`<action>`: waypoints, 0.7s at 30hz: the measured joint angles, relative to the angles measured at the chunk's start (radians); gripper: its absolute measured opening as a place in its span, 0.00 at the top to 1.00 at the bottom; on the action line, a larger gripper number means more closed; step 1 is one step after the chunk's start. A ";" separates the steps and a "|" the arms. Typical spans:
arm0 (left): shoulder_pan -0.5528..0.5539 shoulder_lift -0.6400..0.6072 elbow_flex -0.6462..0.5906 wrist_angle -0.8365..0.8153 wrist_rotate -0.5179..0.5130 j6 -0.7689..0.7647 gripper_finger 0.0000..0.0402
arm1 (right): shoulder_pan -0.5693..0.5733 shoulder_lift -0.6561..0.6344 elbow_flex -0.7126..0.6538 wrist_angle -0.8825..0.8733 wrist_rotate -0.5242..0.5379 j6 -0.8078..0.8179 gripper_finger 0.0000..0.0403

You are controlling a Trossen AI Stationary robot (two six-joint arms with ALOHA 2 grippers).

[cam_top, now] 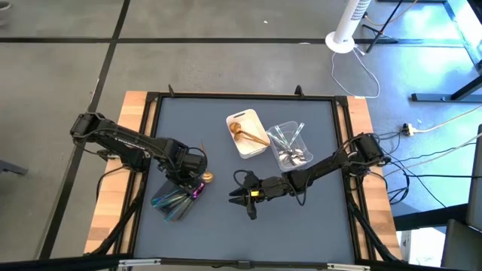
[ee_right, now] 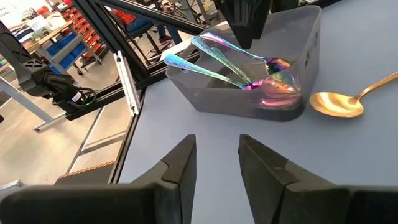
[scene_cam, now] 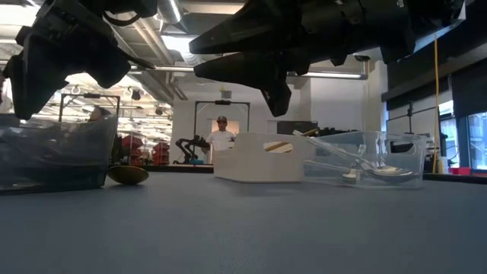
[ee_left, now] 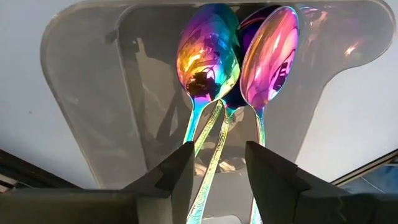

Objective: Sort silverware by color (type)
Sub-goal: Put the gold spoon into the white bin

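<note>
Grey-blue bench (cam_top: 226,226) w/ wooden side strips. Dark grey plastic tray (cam_top: 172,202) at its left-front holds iridescent purple-teal spoons (ee_left: 208,53); handle ends cut off behind the left hand (ee_left: 217,165), fingers apart right above them, nothing gripped. Right hand (ee_right: 216,163) mid-bench, fingers apart, empty. Lone gold metal spoon (ee_right: 348,99) lies on bench beside grey tray. White tray (cam_top: 247,134) holds gold pieces, clear tray (cam_top: 290,144) silver ones; types hard to tell.

light: bright overhead | glare: iridescent spoons (ee_left: 208,53) | low view: arms silhouetted, backlit
</note>
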State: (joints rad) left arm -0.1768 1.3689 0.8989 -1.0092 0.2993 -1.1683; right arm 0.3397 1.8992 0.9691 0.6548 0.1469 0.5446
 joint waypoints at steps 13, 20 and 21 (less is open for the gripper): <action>0.000 -0.003 0.000 0.000 0.119 0.000 0.66 | -0.008 0.000 0.000 -0.005 -0.217 -0.004 0.73; 0.000 -0.051 0.000 0.000 0.137 0.000 0.66 | -0.014 -0.027 0.000 -0.121 -0.297 -0.052 0.73; 0.000 -0.066 0.000 0.002 0.137 0.000 0.66 | -0.014 -0.046 0.000 -0.173 -0.290 -0.061 0.73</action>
State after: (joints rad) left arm -0.1772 1.3030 0.8986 -1.0076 0.4362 -1.1683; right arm 0.3260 1.8536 0.9695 0.4817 -0.1429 0.4837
